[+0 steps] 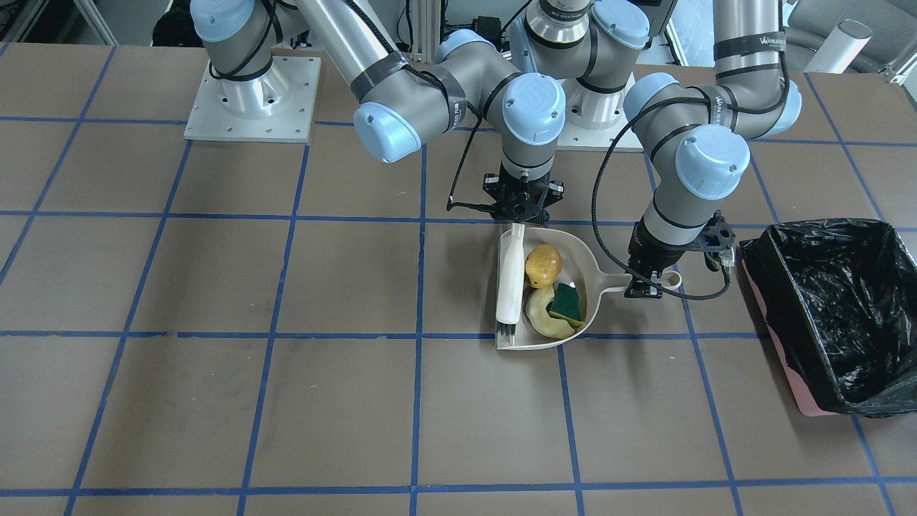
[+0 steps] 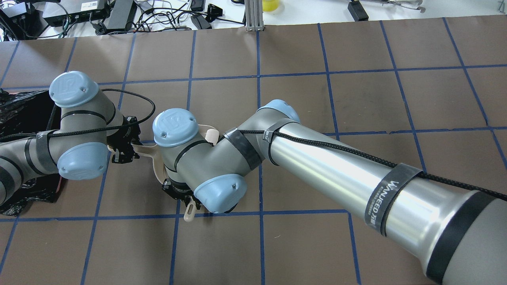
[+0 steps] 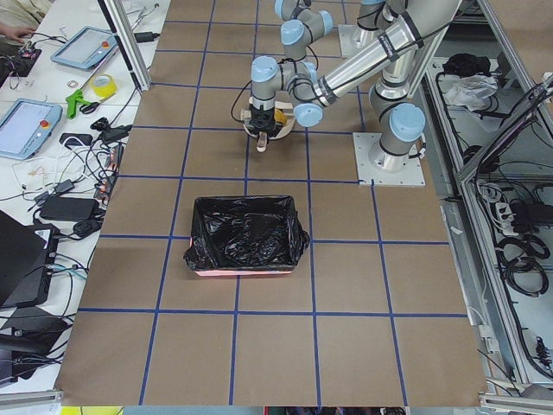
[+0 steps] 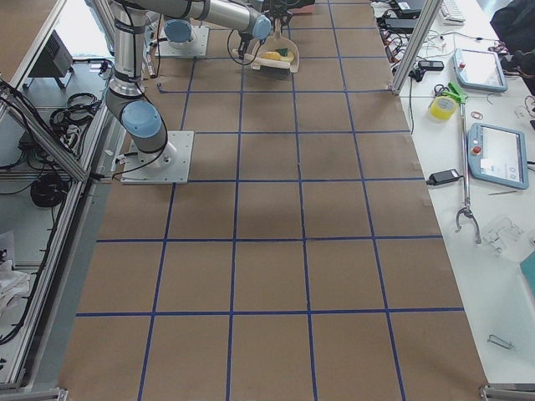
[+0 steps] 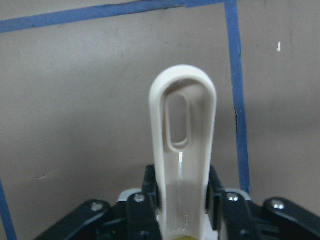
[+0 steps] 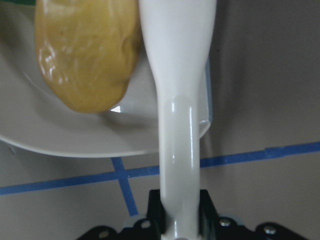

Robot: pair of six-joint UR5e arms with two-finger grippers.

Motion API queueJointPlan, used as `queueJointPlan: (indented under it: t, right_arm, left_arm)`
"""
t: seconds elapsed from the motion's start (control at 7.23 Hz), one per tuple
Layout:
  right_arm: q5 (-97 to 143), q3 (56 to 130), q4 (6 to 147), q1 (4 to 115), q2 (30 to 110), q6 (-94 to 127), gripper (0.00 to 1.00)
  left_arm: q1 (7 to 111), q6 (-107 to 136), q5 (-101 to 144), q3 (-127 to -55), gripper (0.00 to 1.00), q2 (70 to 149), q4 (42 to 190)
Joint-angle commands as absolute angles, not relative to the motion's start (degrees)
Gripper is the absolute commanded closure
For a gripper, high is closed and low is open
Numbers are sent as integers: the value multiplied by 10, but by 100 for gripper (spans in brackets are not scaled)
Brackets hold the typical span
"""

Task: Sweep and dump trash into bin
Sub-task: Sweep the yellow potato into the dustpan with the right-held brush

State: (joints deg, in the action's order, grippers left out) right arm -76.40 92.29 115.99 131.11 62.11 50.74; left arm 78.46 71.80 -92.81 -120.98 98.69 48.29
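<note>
The beige dustpan (image 1: 573,252) is held above the table with all three trash pieces in it: the potato-like lump (image 1: 543,265), the pale crescent slice (image 1: 539,317) and the green-and-yellow sponge chunk (image 1: 569,303). My left gripper (image 1: 642,288) is shut on the dustpan's handle (image 5: 183,135). My right gripper (image 1: 521,212) is shut on a white brush (image 1: 510,281), which lies along the pan's open edge. The right wrist view shows the brush handle (image 6: 181,115) beside the lump (image 6: 85,55). The bin (image 1: 831,308), pink-sided with a black bag, stands apart on my left.
The brown table (image 1: 286,401) has a blue tape grid. In the overhead view my right arm (image 2: 336,166) covers most of the dustpan, and the bin (image 2: 20,114) sits at the left edge. Electronics and cables lie beyond the table's far edge (image 2: 119,16).
</note>
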Motion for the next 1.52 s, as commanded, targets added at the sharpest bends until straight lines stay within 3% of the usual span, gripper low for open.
queueJointPlan:
  t: [0.0,0.69,1.11,1.38]
  right_arm:
    - [-760,880,1137,1312,605,496,100]
    - [-809,882,966,1268,692,433,99]
    - [-847,884,789,1094,801,203,99]
    - [-889,883,765,973,815,87,99]
  left_arm:
    - [784,718,-928,-1209,100,987,483]
    - [784,715,-923,-1205,100,985,480]
    - [784,746,-861,-1173,100,981,505]
    - [774,762,-804,-1138,100,980,548]
